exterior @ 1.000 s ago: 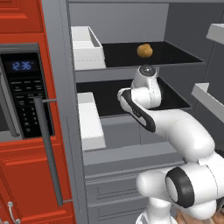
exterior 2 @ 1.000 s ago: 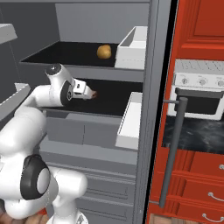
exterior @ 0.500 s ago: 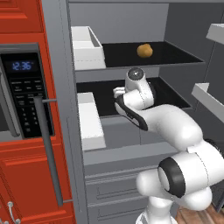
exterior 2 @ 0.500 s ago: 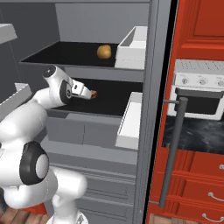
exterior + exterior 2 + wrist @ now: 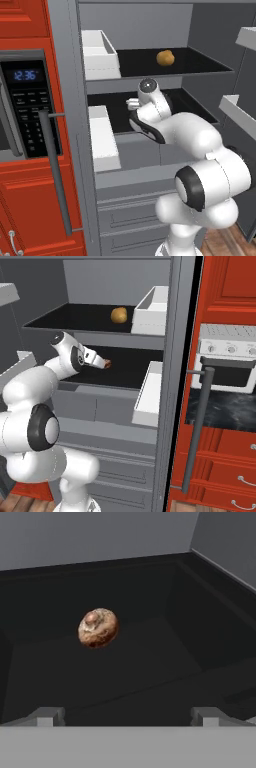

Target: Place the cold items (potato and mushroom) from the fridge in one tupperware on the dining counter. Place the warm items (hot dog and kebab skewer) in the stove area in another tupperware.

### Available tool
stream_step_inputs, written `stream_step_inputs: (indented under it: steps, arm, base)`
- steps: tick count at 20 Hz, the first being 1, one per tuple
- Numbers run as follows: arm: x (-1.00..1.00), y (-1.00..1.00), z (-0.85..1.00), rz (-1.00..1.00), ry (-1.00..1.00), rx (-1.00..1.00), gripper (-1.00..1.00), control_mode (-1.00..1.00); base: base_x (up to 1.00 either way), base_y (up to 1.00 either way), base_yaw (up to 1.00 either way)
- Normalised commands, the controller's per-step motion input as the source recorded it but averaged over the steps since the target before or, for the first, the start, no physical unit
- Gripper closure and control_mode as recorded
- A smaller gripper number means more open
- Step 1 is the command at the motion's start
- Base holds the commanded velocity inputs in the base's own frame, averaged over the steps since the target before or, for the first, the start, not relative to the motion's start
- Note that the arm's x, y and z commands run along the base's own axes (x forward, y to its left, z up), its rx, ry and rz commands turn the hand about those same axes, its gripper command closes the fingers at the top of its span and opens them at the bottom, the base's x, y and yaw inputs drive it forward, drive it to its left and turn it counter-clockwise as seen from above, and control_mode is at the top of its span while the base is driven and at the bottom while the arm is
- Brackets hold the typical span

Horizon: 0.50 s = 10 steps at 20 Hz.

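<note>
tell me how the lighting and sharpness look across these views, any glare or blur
Hand view: the mushroom is soft-edged on a dark shelf. Left base view: the potato is evenly lit, no glare. Right base view: flat rendered light, lower shelf dim.

Matt dark shelves, glossy red cabinets

The mushroom (image 5: 97, 628) looks brown and rough, mottled. The potato (image 5: 165, 58), upper middle of frame, looks matt tan. The fridge shelf (image 5: 150, 662) is smooth black.
</note>
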Motion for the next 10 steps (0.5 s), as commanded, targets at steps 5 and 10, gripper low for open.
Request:
stream_step_inputs:
  steps: [5, 10]
  arm:
    - [0.27, 0.00, -0.06, 0.00, -0.04, 0.00, -1.00, -1.00]
    - [0.25, 0.00, -0.05, 0.00, -0.04, 0.00, -1.00, -1.00]
  base:
    - [0.00, 0.00, 0.00]
    - [0.00, 0.00, 0.00]
